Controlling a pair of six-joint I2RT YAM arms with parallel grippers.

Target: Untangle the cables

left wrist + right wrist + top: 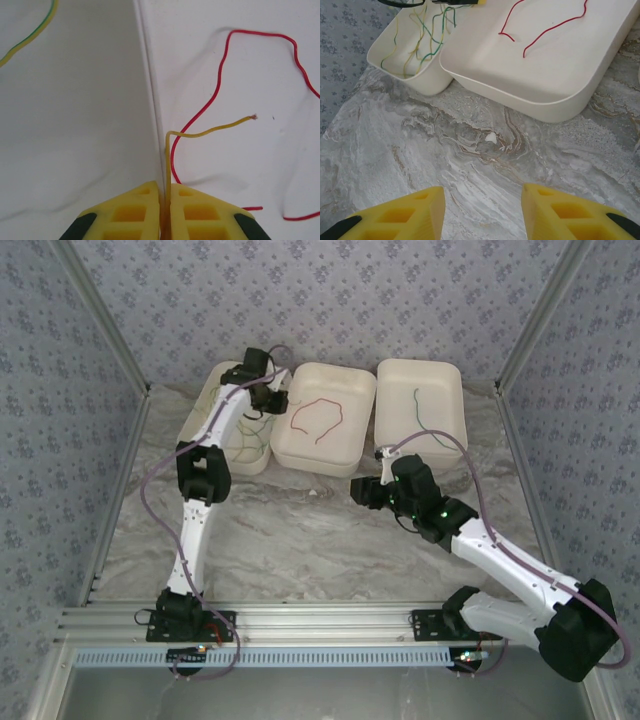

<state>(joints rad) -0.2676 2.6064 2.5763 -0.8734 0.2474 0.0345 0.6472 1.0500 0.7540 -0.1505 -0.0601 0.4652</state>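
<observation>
You are pinching the light, limp yellow cable [210,131] in your closed left pincer [165,192], short of its free end, above the middle tray's [345,445] left rim, while your right pincer [482,207] is hovering half-open and empty.

3 trays [350,448] abreast, cables [255,32] seemingly inside

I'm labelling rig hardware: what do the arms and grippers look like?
The left arm and right arm have white links with black joints. A purplish-grey cable loops along each. The left gripper and right gripper have yellow fingers with rectangular cut-outs and dark bases.
</observation>
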